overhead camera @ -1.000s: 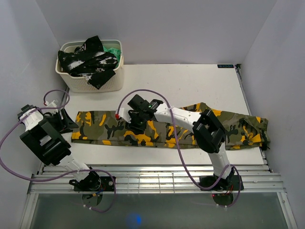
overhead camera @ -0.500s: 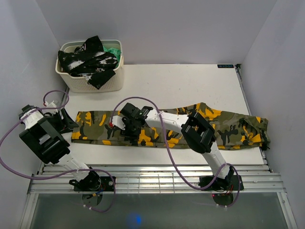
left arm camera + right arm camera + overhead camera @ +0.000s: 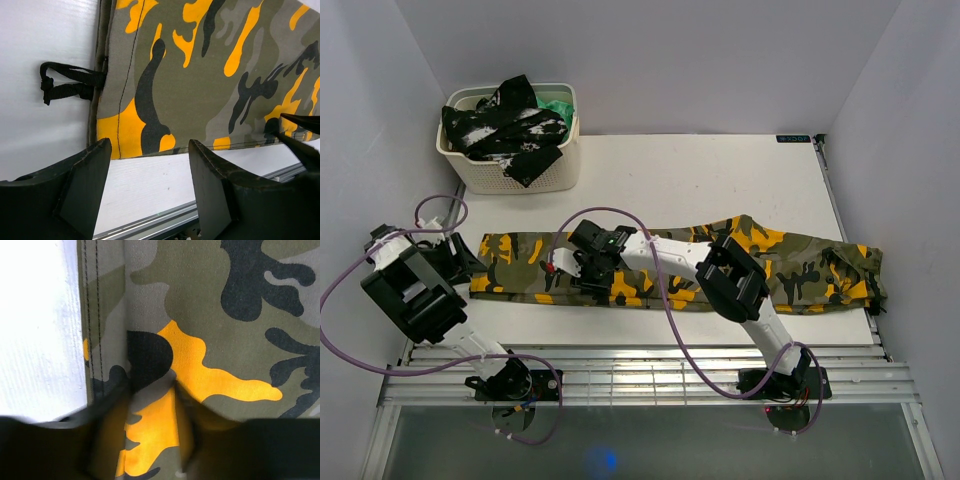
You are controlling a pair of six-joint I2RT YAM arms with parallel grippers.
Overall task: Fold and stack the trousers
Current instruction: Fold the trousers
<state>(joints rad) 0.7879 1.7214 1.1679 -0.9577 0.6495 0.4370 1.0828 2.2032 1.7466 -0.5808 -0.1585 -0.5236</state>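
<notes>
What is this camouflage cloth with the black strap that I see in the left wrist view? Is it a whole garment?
Observer: Yes, the trousers, laid out lengthwise across the white table; you see only their left end.
Operator: Is the other arm doing anything?
Observer: The right gripper is down on the trousers, left of their middle, cloth bulging between its jaws.
Operator: Anything else around?
Observer: A cream basket of other clothes stands at the far left corner.

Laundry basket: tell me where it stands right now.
In the top view, the white laundry basket stands at the table's far left corner, beside the left wall, beyond the left end of the camouflage trousers.
</notes>
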